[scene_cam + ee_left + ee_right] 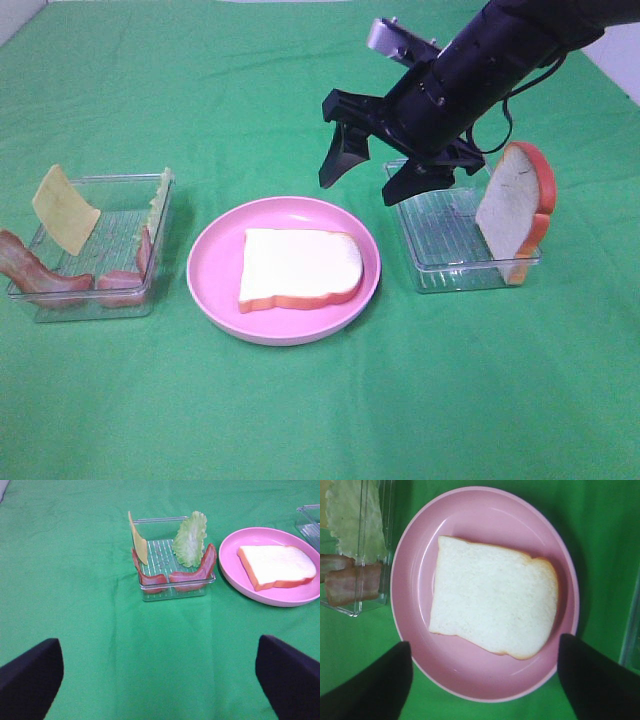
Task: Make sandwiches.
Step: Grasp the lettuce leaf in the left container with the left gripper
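One white bread slice (pixel 300 266) with orange crust lies flat on the round pink plate (pixel 215 265); it also shows in the right wrist view (pixel 492 602) and the left wrist view (pixel 277 566). A second bread slice (pixel 515 210) leans upright in the right clear tray (pixel 450 265). The left clear tray (pixel 60 300) holds a yellow cheese square (pixel 64 210), bacon strips (pixel 30 268) and pale lettuce (pixel 157 200). My right gripper (pixel 372 168) is open and empty, above and behind the plate's right side. My left gripper (pixel 160 675) is open and empty, well short of the left tray.
Green cloth (pixel 320 410) covers the whole table. In the left wrist view the left tray (pixel 175 587) stands with lettuce (pixel 190 545), cheese (pixel 137 542) and bacon (pixel 192 572), and the plate (pixel 235 550) lies beside it.
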Robot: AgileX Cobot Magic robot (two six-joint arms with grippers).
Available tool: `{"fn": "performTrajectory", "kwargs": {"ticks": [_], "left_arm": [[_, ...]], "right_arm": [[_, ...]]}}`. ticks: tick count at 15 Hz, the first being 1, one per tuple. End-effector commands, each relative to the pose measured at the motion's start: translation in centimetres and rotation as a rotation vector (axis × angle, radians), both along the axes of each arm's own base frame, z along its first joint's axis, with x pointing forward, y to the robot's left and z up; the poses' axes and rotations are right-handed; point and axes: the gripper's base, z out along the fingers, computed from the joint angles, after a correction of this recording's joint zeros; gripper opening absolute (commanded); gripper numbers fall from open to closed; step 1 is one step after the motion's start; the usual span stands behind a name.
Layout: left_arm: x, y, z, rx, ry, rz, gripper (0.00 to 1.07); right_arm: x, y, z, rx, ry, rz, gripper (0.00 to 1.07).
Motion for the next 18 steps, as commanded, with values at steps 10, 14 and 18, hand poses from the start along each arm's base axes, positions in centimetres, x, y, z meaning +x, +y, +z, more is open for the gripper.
{"fn": "performTrajectory", "kwargs": {"ticks": [10,14,18], "left_arm": [[-0.2,0.0,-0.1,-0.004,-0.016,-0.005,0.98],[-0.2,0.0,-0.1,-0.004,-0.016,-0.005,0.98],[-0.2,0.0,-0.1,-0.003,-0.016,-0.005,0.98]], "right_arm": [[1.0,-8.8,12.6,-0.442,-0.065,-0.108,0.99],[2.0,-15.8,12.7,-0.456,-0.022,-0.245,0.99],[1.5,-16.5,12.6,-0.495,-0.004,-0.193,0.99]]}}
